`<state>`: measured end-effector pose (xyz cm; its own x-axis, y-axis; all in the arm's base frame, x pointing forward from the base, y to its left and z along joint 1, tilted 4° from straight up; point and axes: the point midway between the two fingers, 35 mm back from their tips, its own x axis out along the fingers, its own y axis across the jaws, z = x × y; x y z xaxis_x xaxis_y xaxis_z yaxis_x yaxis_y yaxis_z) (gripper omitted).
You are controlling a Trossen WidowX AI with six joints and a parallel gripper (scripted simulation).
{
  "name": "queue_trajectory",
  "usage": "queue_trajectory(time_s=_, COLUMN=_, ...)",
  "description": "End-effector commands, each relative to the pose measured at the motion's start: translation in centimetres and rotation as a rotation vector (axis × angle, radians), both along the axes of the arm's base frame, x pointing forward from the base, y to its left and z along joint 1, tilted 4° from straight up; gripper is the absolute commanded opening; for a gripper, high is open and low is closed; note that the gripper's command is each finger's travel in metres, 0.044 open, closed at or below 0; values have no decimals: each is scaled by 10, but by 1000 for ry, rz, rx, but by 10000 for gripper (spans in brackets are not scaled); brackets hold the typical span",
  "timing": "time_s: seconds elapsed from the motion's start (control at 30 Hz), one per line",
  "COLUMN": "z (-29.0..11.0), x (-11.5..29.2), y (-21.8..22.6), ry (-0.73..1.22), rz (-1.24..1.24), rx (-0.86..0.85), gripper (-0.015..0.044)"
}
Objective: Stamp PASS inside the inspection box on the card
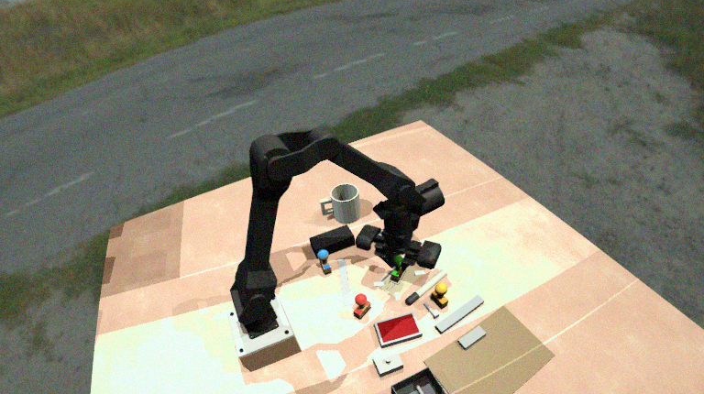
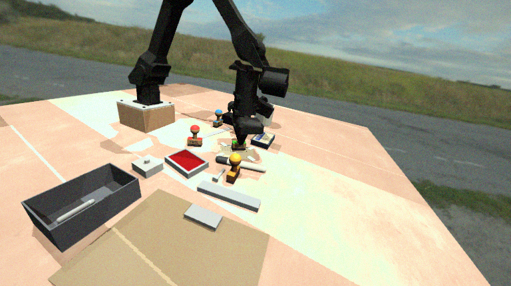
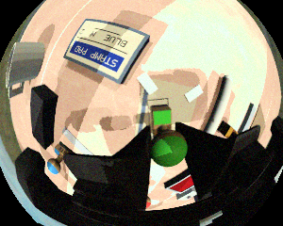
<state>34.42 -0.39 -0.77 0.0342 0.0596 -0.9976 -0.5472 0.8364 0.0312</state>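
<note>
My gripper (image 1: 397, 261) (image 2: 241, 141) (image 3: 162, 128) points down and is shut on the green-knobbed stamp (image 1: 396, 272) (image 2: 239, 145) (image 3: 169, 151). The stamp is upright, its base over the card (image 1: 409, 281) (image 2: 248, 152) (image 3: 177, 96); I cannot tell whether it touches. In the wrist view part of a thin box outline shows just beyond the base; the rest and any print under it are hidden. White tabs lie at the card's edges. The open red ink pad (image 1: 398, 328) (image 2: 186, 160) (image 3: 181, 183) lies nearer the front in the top and exterior views.
A red-knobbed stamp (image 1: 361, 305) (image 2: 194, 140), a blue-knobbed stamp (image 1: 324, 261) (image 2: 217, 118) and a yellow-knobbed stamp (image 1: 440, 294) (image 2: 233, 168) stand around the card. A marker (image 1: 426, 286) (image 2: 245, 164) lies close beside it. A closed blue stamp pad (image 1: 332, 239) (image 2: 263, 140) (image 3: 106, 51) and a mug (image 1: 346, 204) are behind.
</note>
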Motion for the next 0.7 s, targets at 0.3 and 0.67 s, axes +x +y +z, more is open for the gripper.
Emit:
queue_trajectory(time_s=0.3, z=15, x=1, y=0, ry=0, rz=-2, rx=5, gripper=0)
queue_trajectory(time_s=0.67, z=32, x=1, y=-2, ry=0, rz=-2, rx=4, gripper=0)
